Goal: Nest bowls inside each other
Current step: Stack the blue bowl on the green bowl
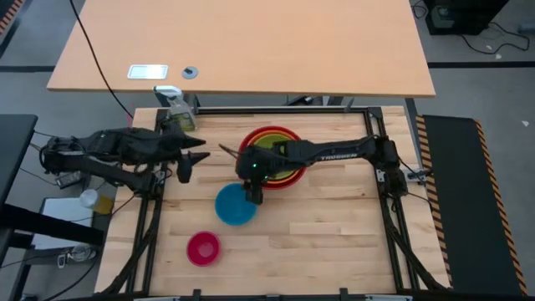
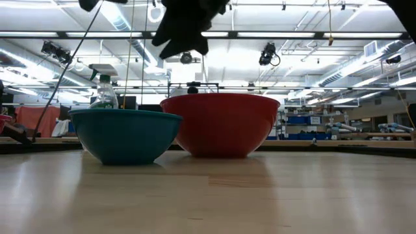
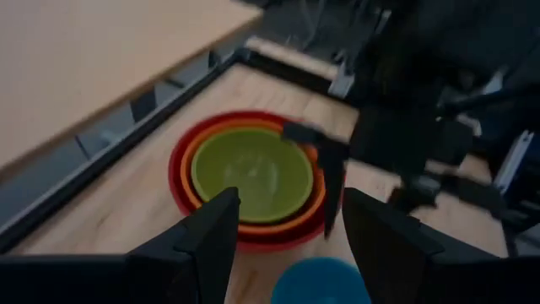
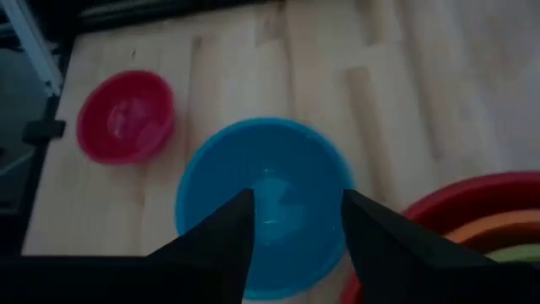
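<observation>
The red bowl (image 1: pixel 291 177) stands toward the table's far side, with the orange bowl (image 3: pixel 314 203) nested inside it and the lime green bowl (image 3: pixel 253 173) inside that. The blue bowl (image 1: pixel 232 207) stands alone just nearer, and the pink bowl (image 1: pixel 203 248) sits alone near the front edge. My right gripper (image 4: pixel 291 219) hangs open above the blue bowl, fingers on either side of its middle and clear of it. My left gripper (image 1: pixel 199 157) is open in the air left of the stack and faces it.
A spray bottle (image 1: pixel 177 109) with green liquid stands at the table's far left corner. A dark metal frame (image 1: pixel 276 109) runs along the table's edges. Bare wood lies right of the blue bowl. A larger tan table (image 1: pixel 242 42) stands beyond.
</observation>
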